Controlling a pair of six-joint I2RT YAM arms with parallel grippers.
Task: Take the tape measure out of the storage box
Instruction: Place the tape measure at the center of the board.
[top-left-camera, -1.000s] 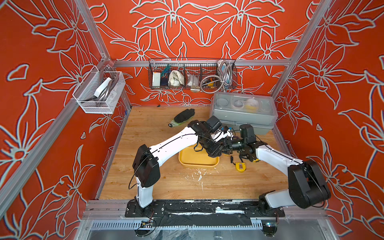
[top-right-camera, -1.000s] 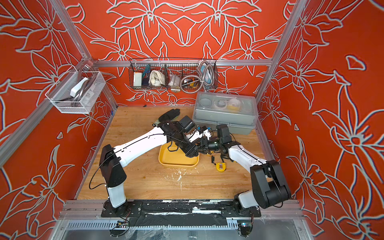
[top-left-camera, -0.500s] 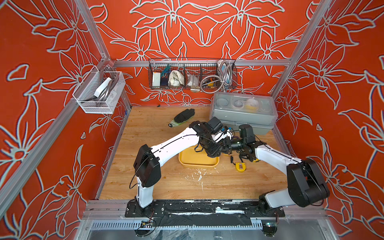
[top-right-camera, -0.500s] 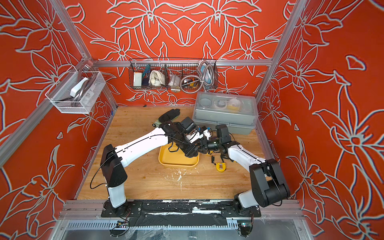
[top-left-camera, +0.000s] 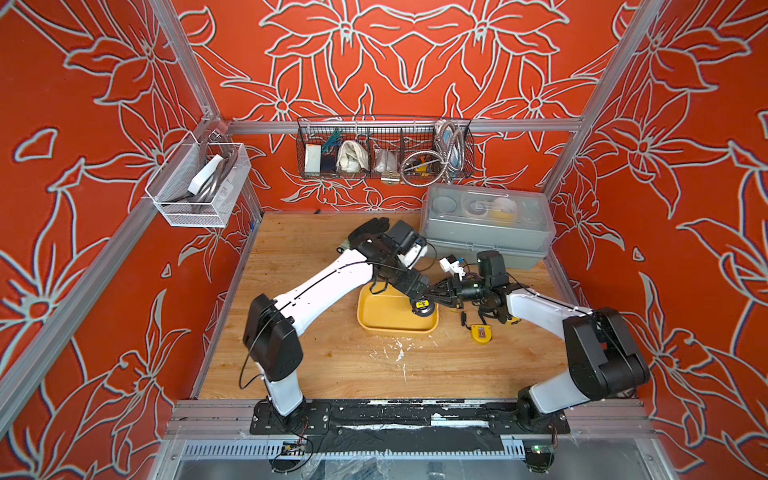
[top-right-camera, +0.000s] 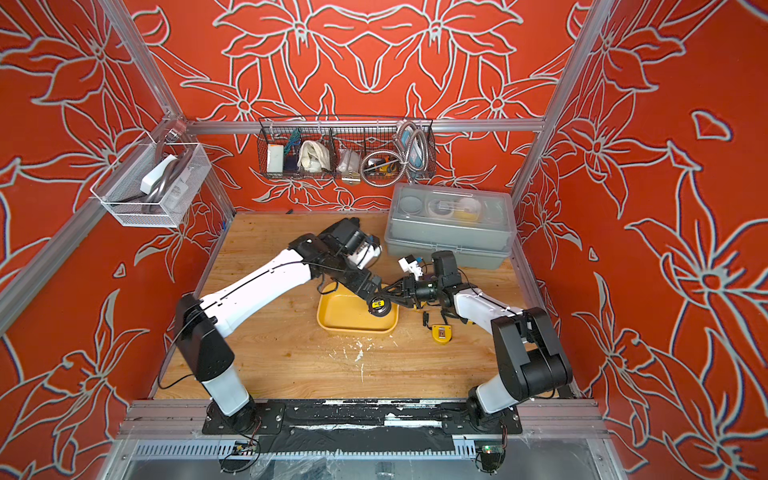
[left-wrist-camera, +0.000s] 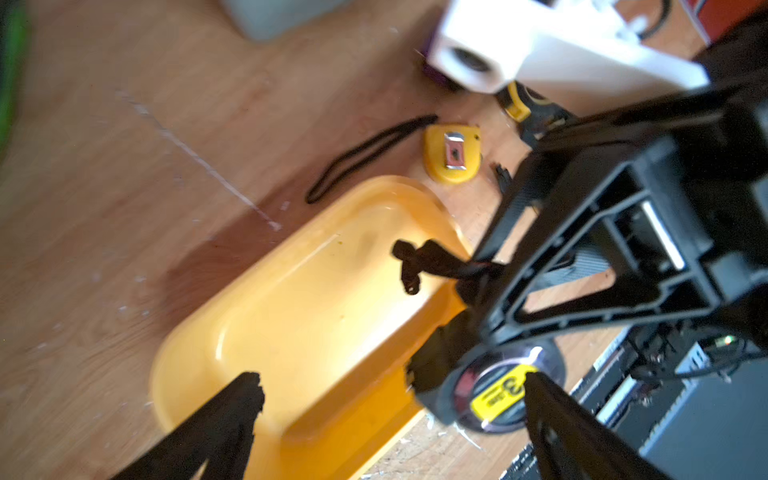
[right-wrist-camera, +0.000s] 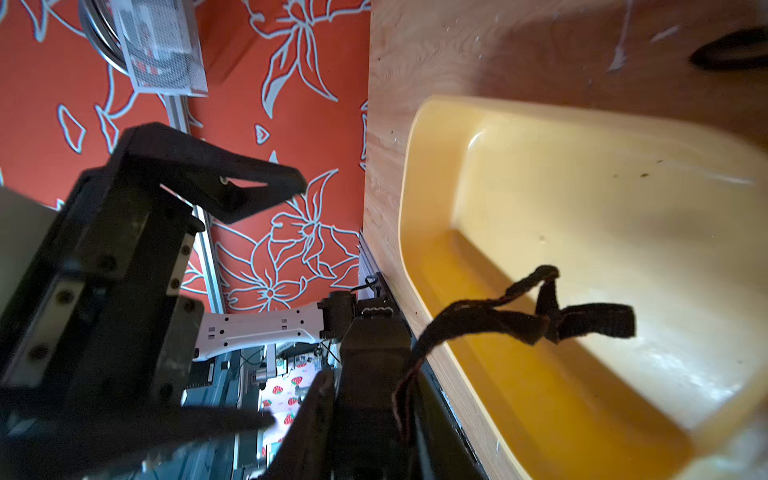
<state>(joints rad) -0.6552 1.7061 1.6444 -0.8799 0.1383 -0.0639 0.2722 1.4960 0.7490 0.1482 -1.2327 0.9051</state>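
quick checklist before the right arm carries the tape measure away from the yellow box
1. right gripper shut on the tape measure: ok.
2. left gripper open: ok.
3. left fingers off the tape measure: cannot tell; one sits right beside it in the left wrist view.
4. Tape measure clear of the storage box: not ok; in both top views it hangs over the box's edge.
5. strap free: ok; it dangles above the box floor.
6. Landing spot: not ok; a yellow tape measure lies on the table beside the box.
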